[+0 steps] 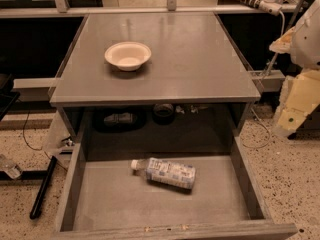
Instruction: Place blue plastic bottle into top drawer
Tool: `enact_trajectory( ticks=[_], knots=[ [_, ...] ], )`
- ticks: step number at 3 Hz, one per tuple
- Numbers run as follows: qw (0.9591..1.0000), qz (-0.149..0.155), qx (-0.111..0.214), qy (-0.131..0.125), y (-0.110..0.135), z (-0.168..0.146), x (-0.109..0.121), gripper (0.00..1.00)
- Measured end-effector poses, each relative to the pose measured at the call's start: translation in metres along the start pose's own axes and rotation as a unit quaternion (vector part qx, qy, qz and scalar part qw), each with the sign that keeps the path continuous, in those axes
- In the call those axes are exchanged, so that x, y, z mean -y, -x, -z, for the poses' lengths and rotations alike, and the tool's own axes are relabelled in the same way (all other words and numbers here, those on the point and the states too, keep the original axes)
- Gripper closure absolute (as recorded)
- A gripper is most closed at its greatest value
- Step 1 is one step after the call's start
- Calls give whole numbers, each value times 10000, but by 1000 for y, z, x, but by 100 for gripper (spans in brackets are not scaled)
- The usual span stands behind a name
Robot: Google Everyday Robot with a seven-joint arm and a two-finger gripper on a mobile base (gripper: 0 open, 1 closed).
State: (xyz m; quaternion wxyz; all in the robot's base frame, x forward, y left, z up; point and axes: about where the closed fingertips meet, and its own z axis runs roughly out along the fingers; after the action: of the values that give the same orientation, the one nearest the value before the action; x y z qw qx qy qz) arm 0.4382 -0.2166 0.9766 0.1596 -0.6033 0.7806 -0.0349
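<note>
The blue plastic bottle (pixel 167 172) lies on its side on the floor of the open top drawer (pixel 120 199), its white cap pointing left. The drawer is pulled out toward the camera below the grey tabletop. My gripper (pixel 289 118) hangs at the right edge of the view, beside the table's right front corner and above the floor. It is well clear of the bottle and holds nothing that I can see.
A white round bowl (pixel 128 55) stands on the grey tabletop (pixel 200 64). Dark objects sit in the shadowed recess behind the drawer. A black bar (pixel 42 186) and cables lie on the speckled floor at the left. A railing runs behind the table.
</note>
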Motion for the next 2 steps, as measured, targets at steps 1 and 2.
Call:
enact_trajectory(
  ticks=[1,2],
  knots=[
    [10000,0,0,0,0,0,0,0],
    [9998,21,59,178,6,-20,-14,0]
  ],
)
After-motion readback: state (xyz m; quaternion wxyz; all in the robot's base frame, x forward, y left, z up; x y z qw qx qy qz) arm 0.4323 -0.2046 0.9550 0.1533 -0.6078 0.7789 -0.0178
